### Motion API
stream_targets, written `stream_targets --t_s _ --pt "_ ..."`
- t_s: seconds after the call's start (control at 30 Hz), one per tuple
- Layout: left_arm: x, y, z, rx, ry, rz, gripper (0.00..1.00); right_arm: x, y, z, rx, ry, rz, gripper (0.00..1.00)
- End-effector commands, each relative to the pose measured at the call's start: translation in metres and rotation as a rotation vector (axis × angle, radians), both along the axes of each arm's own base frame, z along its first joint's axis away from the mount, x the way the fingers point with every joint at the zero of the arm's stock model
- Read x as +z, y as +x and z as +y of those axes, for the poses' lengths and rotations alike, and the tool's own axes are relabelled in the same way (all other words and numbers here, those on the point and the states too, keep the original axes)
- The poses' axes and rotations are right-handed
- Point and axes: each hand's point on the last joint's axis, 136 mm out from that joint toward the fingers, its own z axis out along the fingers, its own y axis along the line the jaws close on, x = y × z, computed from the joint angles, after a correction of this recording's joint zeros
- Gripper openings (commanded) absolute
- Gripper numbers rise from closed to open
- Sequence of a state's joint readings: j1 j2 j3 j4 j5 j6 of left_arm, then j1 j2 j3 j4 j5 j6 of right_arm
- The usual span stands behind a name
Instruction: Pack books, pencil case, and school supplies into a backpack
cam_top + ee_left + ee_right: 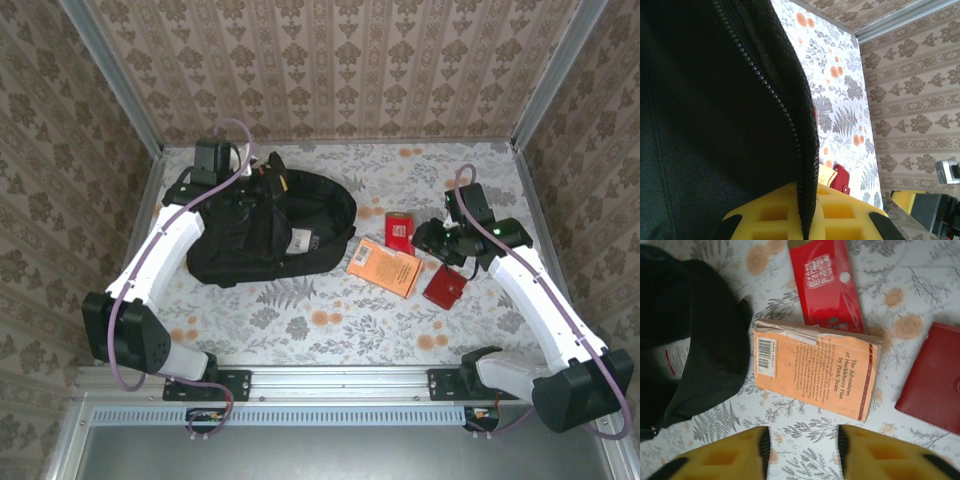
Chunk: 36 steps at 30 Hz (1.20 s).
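The black backpack (270, 230) lies at the back left of the table with its mouth facing right. My left gripper (222, 180) is at its upper left edge, and the left wrist view has the yellow fingers (770, 215) shut on the backpack's zip edge (790, 125). The orange paperback (815, 375) lies flat on the table, with the small red book (825, 282) just beyond it. A dark red snap case (935, 380) lies to their right. My right gripper (804, 450) hovers open just short of the paperback, holding nothing. The small school supplies are out of view.
The metal frame and wallpapered walls (330, 60) close in the table at the back and sides. Bare floral tablecloth (300, 320) stretches between the backpack and the arm bases. In the top view, the books (385, 268) and the red case (444, 287) cluster at centre right.
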<state>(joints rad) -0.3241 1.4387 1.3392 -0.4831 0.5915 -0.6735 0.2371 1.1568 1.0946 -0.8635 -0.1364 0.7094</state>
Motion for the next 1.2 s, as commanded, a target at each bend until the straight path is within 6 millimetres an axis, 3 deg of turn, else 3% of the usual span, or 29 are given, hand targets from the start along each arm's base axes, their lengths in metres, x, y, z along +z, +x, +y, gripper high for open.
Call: stream_targets --t_s 0.0,0.17,0.3,0.63,0.9,1.0,1.17 --pt "0.015 -0.003 -0.009 -0.059 -0.011 -0.041 0.06 -0.024 -0.007 -0.016 -0.01 -0.109 0.089 0.61" --pt "0.012 -0.003 -0.006 -0.053 0.0 -0.047 0.07 -0.08 -0.027 -0.064 -0.129 -0.241 0.247 0.77" --pt "0.012 -0.001 -0.004 -0.044 -0.002 -0.047 0.07 -0.112 -0.036 -0.073 -0.167 -0.254 0.342 0.99" --pt "0.015 -0.004 0.003 -0.025 0.009 -0.076 0.07 -0.164 -0.046 -0.083 -0.302 -0.27 0.468 1.0" --pt "0.015 -0.003 0.002 -0.027 0.005 -0.07 0.07 -0.183 -0.041 -0.085 -0.328 -0.249 0.489 1.0" --pt "0.015 -0.003 0.002 -0.025 0.006 -0.071 0.07 -0.181 -0.036 -0.086 -0.335 -0.256 0.471 1.0" --pt "0.013 -0.002 0.002 -0.027 0.007 -0.066 0.07 -0.189 -0.033 -0.078 -0.325 -0.211 0.479 0.92"
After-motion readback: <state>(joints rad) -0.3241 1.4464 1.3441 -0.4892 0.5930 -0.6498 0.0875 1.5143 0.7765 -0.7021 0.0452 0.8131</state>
